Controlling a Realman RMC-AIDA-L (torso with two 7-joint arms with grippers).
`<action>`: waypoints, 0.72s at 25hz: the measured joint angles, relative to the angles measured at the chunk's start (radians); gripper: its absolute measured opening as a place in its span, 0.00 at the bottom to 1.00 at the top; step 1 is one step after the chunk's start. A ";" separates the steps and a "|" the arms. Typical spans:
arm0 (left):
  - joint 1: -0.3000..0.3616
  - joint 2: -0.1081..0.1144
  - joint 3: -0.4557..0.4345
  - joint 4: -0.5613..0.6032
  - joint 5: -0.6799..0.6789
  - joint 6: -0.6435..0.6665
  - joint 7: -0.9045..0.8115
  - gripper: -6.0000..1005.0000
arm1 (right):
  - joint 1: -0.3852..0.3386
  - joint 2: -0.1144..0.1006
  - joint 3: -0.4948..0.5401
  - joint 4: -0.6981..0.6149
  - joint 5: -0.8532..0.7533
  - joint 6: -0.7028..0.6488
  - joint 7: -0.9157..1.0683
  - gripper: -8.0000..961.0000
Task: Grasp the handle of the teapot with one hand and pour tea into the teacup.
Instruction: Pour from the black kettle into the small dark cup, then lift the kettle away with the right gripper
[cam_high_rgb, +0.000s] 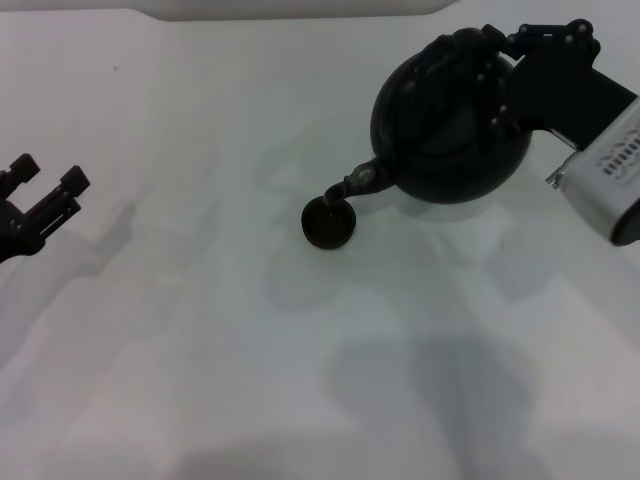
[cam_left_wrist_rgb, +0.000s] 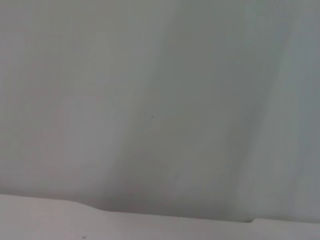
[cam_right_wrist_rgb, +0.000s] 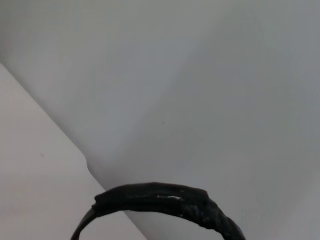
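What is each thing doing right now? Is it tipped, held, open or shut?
Round matte black teapot: lifted, tipped, spout over the cup.
Thick black arched handle: gripped by the right gripper.
Small black teacup: upright on the table, under the spout.
Left gripper: open, empty, parked aside.

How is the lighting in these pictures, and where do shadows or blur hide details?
Head view: soft light, faint grey shadows on the table; the teapot and right gripper merge into one black mass.
Left wrist view: only a featureless, shaded surface.
Right wrist view: the handle is close, dark and blurred, with a small glint.
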 joint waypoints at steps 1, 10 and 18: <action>-0.001 0.000 0.000 -0.001 0.000 0.000 0.001 0.79 | 0.000 0.000 -0.015 -0.004 0.000 0.022 -0.015 0.12; -0.012 0.000 0.000 -0.013 0.001 0.014 0.011 0.79 | 0.010 0.001 -0.102 -0.015 -0.001 0.168 -0.110 0.12; -0.016 0.000 0.000 -0.013 0.001 0.024 0.012 0.79 | 0.016 0.001 -0.132 -0.020 -0.041 0.209 -0.120 0.12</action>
